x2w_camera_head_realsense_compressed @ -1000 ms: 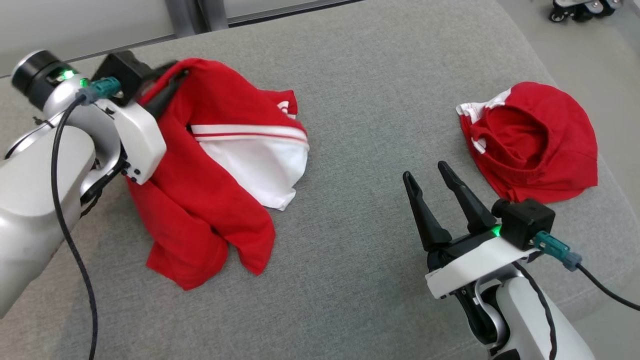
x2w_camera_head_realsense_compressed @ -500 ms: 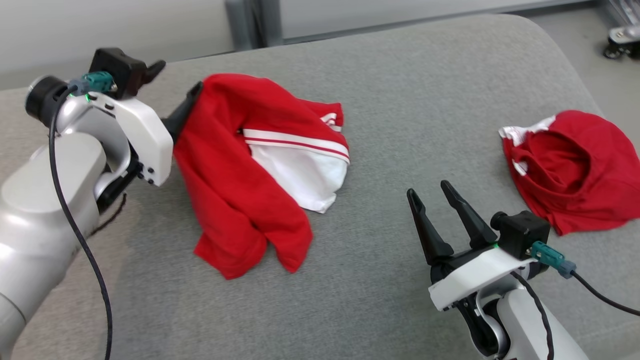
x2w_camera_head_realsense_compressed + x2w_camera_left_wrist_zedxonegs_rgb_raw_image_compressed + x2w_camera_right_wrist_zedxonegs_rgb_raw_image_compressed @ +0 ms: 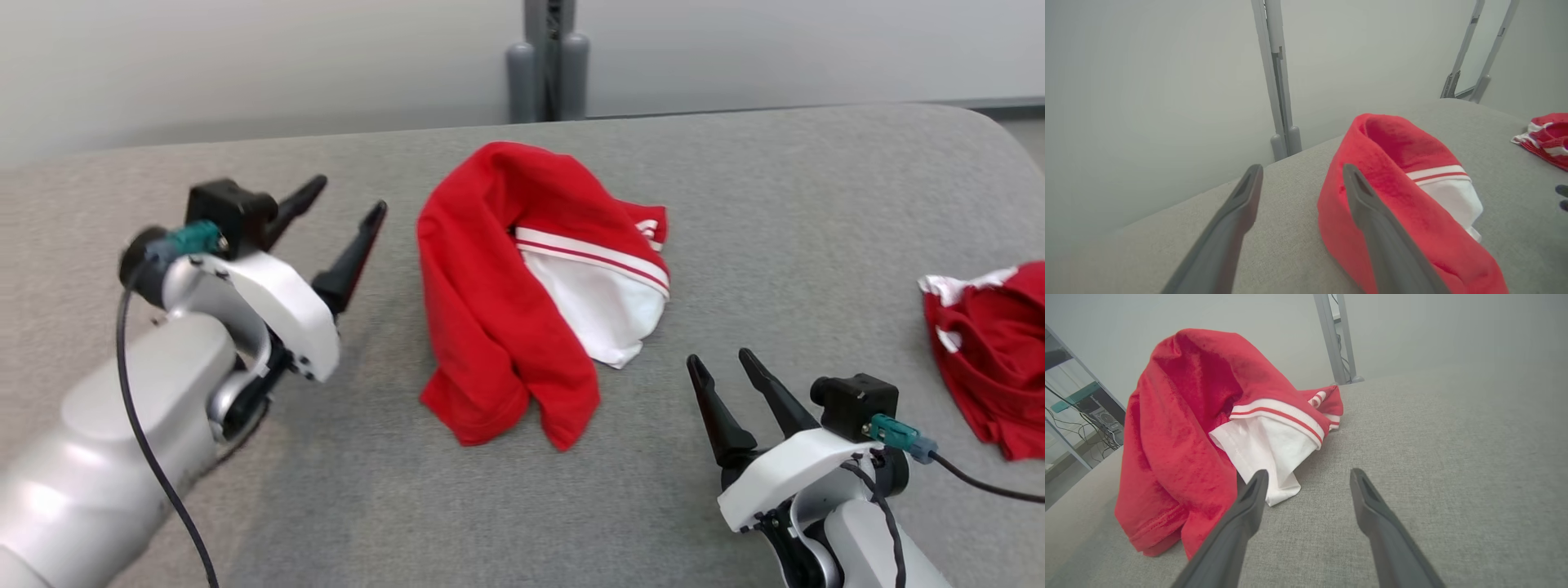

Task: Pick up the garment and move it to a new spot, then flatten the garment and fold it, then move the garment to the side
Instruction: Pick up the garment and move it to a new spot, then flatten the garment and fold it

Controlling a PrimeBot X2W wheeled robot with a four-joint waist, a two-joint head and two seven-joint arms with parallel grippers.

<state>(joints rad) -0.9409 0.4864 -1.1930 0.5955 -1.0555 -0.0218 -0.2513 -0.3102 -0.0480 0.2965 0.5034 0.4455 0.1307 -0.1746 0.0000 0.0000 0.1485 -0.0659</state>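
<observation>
A red garment with a white striped panel lies crumpled in the middle of the grey cushion. It also appears in the left wrist view as a red heap and in the right wrist view. My left gripper stands open just left of the garment, apart from it, holding nothing. My right gripper is open near the front right, its fingers empty and pointing toward the garment's white edge.
A second red and white garment lies at the cushion's right edge. A grey post stands behind the cushion against a pale wall. Bare cushion lies between the two garments.
My left gripper has let go of the red garment and drawn back to its left, now open. The camera has swung, shifting the whole scene rightward.
</observation>
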